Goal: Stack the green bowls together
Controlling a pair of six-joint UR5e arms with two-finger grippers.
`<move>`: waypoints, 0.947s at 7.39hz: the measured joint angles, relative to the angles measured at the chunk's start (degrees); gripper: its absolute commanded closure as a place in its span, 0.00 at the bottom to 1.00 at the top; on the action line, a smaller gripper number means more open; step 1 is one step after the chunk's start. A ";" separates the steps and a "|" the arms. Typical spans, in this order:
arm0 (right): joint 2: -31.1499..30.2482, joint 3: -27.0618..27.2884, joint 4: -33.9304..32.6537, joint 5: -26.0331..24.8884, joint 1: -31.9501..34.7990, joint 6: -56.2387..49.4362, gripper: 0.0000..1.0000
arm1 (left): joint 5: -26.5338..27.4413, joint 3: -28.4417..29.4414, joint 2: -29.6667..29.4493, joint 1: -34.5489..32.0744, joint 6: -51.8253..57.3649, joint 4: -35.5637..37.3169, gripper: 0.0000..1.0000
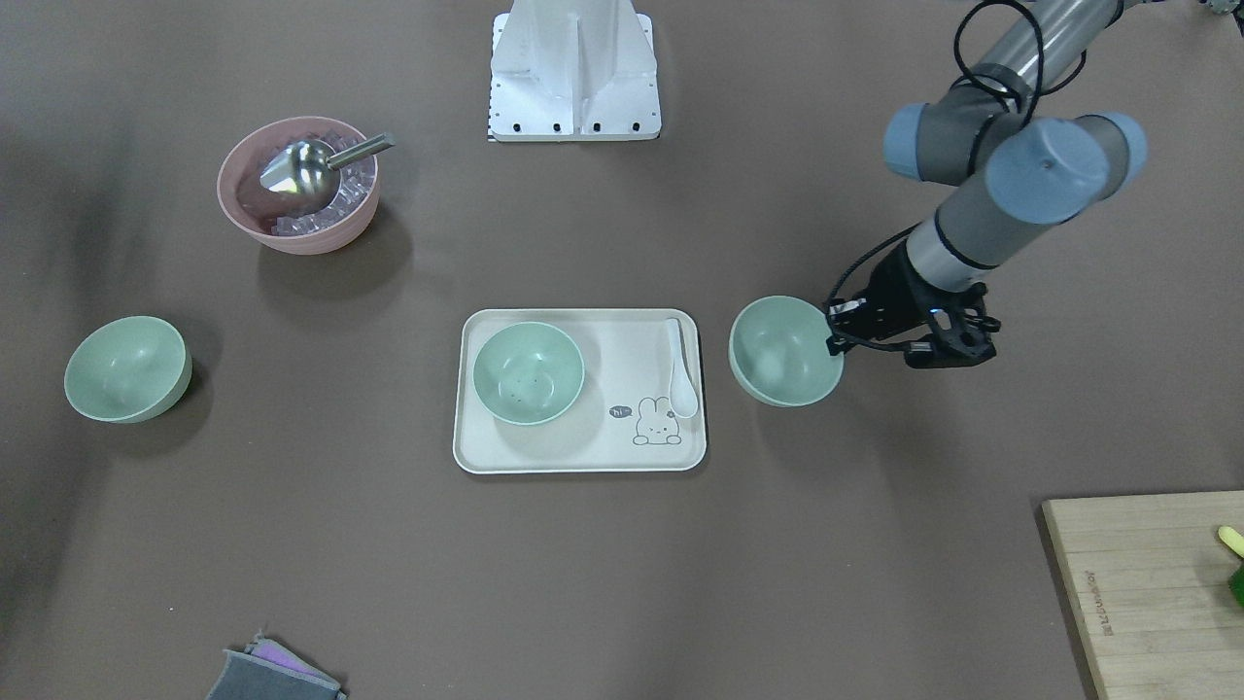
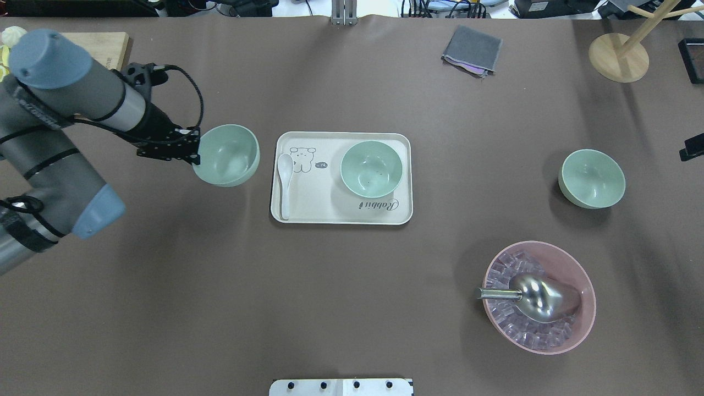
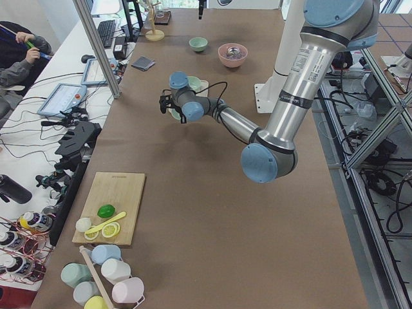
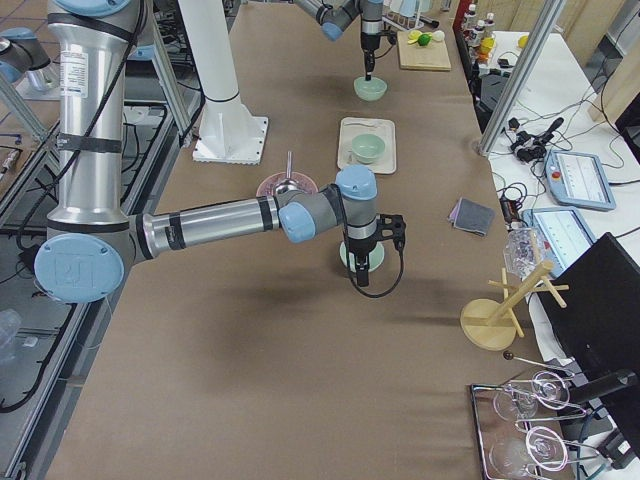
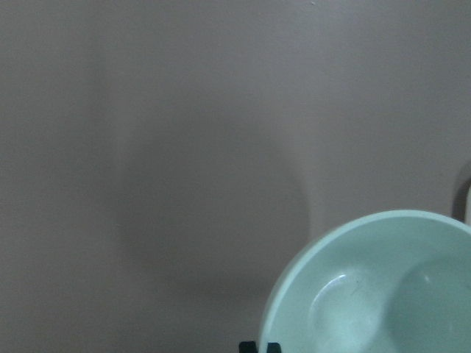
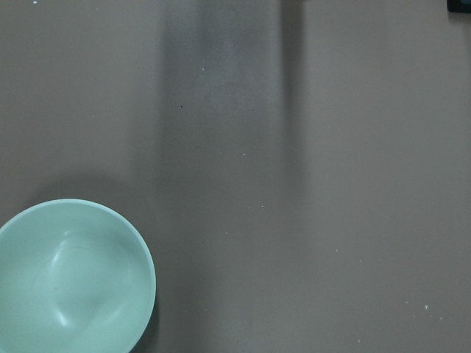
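Note:
Three pale green bowls show. My left gripper [image 2: 195,155] is shut on the rim of one green bowl [image 2: 226,155], just left of the white tray; in the front view this bowl [image 1: 785,350] hangs tilted from the gripper [image 1: 838,342]. The left wrist view shows the bowl [image 5: 383,287] above its shadow on the table. A second green bowl [image 2: 369,169] sits on the tray [image 2: 341,220]. The third green bowl [image 2: 592,179] stands alone at the right, and also shows in the right wrist view [image 6: 70,279]. Only a black edge of my right gripper [image 2: 692,147] shows; it is open.
A white spoon [image 2: 285,184] lies on the tray's left side. A pink bowl [image 2: 586,275] with ice and a metal scoop [image 2: 536,297] stands near right. A grey cloth [image 2: 472,50], a wooden stand [image 2: 619,55] and a cutting board [image 2: 104,44] lie at the far edge.

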 measured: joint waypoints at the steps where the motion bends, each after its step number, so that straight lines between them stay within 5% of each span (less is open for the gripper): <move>1: 0.00 0.00 0.00 -0.02 -0.03 0.02 0.00 | 1.32 0.20 -3.90 2.19 -3.15 3.10 1.00; 7: 0.08 0.00 0.00 -0.11 -0.14 0.19 0.00 | 9.26 10.26 -25.04 10.56 -15.89 11.83 1.00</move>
